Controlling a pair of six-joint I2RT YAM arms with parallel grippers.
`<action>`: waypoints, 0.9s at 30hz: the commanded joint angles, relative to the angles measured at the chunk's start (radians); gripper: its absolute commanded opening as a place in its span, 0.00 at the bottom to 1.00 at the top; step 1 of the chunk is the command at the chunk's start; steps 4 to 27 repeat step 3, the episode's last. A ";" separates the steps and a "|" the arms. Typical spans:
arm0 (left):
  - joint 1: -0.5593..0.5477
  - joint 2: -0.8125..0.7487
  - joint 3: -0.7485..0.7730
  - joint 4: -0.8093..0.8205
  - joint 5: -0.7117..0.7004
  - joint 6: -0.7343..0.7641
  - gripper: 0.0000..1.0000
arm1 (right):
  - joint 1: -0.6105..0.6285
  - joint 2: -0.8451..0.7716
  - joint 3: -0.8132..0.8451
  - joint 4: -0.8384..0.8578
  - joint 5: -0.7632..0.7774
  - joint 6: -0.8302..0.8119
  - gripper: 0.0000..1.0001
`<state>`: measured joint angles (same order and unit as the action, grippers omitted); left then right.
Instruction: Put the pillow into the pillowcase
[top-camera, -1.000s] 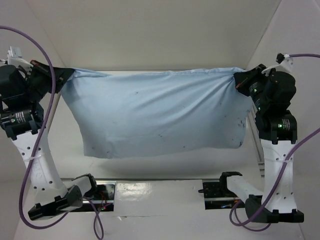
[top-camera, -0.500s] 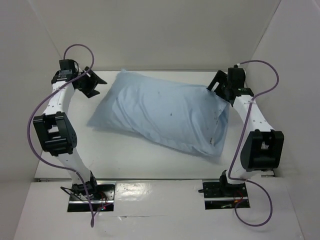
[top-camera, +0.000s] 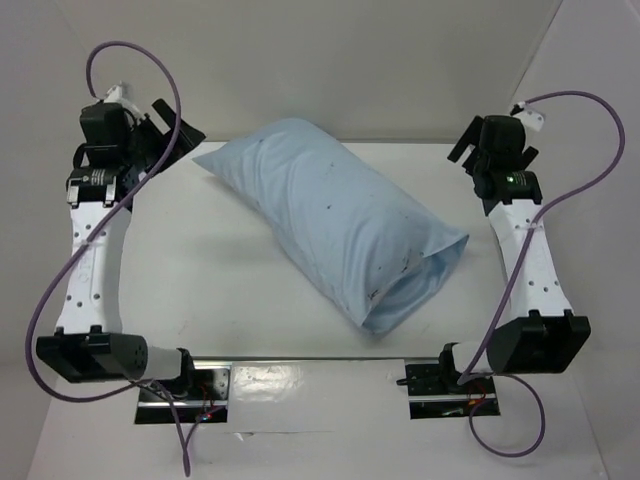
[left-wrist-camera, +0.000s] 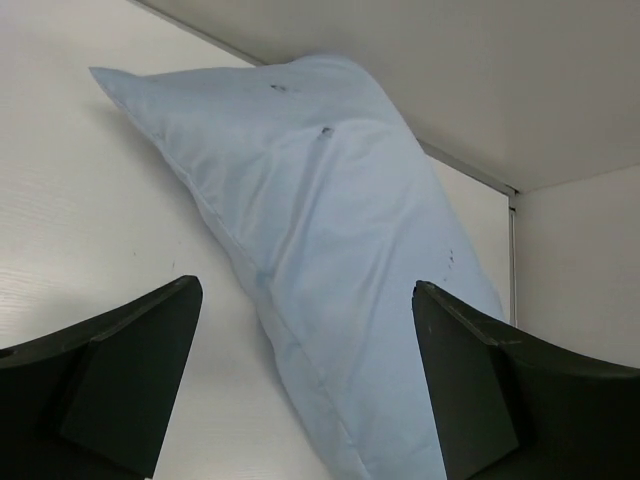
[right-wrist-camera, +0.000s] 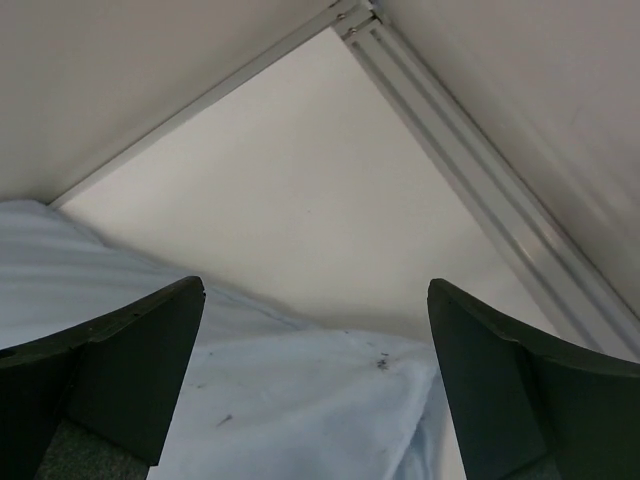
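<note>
Top external view: we see the pillowcase (top-camera: 335, 235) lying plump and diagonal on the table (top-camera: 200, 290). The pillow is hidden; we judge it's inside. The left gripper (top-camera: 175, 128) gapes wide and empty off the pillowcase's far-left corner. The right gripper (top-camera: 466, 150) is equally wide and empty, right of the pillowcase and apart. We judge nothing needs holding.

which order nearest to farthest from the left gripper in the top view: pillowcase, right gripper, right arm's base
1. pillowcase, its far-left corner right beside the left gripper
2. right gripper, across the table, far right
3. right arm's base, near-right edge
</note>
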<state>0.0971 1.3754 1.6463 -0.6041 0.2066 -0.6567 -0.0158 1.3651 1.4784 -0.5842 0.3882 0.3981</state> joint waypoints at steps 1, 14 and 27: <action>0.000 -0.006 -0.039 -0.005 -0.042 0.031 1.00 | -0.001 -0.058 -0.033 -0.051 0.086 -0.024 1.00; 0.000 -0.025 -0.049 -0.005 -0.042 0.031 1.00 | -0.010 -0.067 -0.044 -0.060 0.095 -0.024 1.00; 0.000 -0.025 -0.049 -0.005 -0.042 0.031 1.00 | -0.010 -0.067 -0.044 -0.060 0.095 -0.024 1.00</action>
